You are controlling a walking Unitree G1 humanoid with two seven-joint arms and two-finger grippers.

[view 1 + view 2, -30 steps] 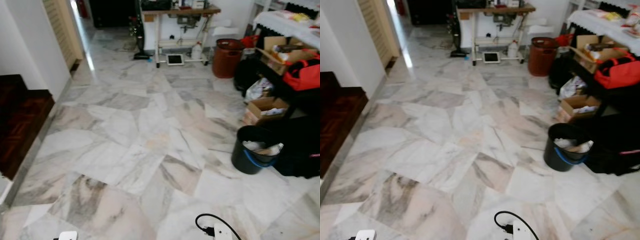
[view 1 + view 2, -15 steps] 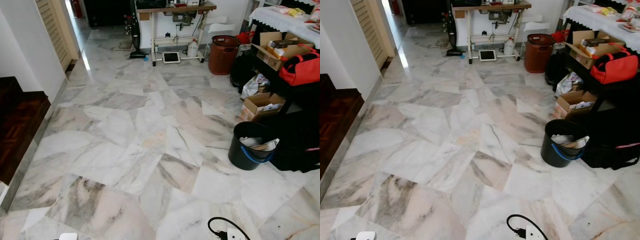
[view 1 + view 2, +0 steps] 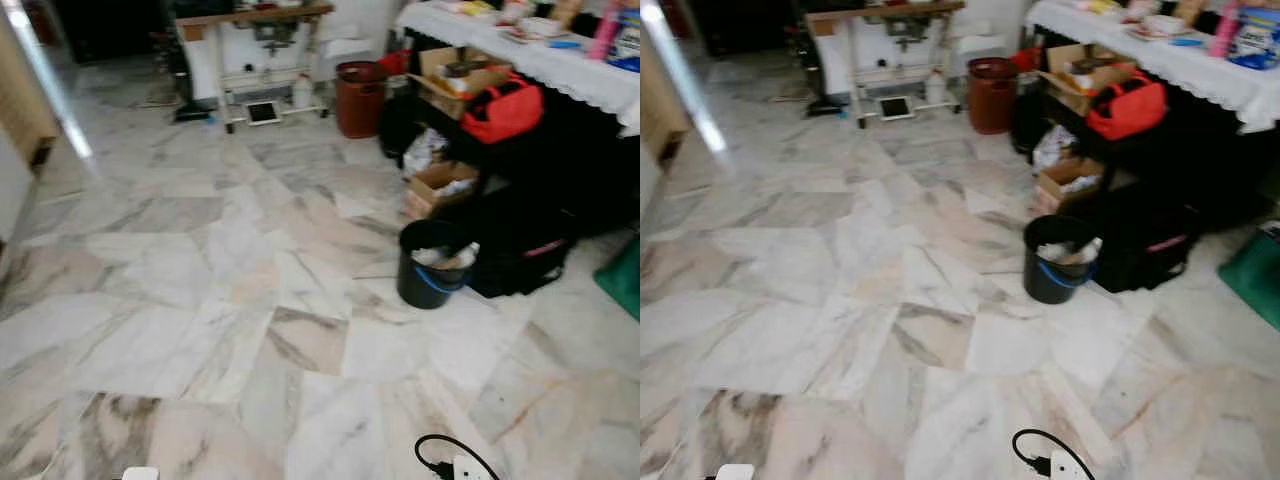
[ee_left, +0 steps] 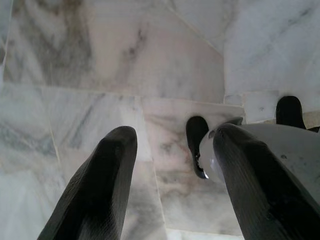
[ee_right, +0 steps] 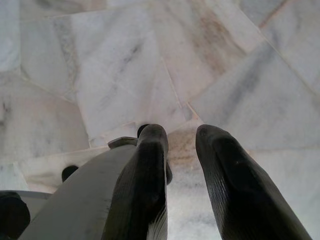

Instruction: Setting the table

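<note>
On marble floor (image 3: pixel 200 300), walking toward clothed table (image 3: pixel 1200 70); left gripper (image 4: pixel 170 165) apart, right gripper (image 5: pixel 180 150) apart, both empty; setting not begun.

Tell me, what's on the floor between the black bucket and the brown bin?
In the head views, a cardboard box and a white bag lie between the black bucket and the brown bin.

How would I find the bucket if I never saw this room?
Look along the long table with the white lace cloth. On the marble floor in front of it, beside a big black bag, stands the bucket. It is round, black, has a blue handle and holds crumpled rubbish.
</note>
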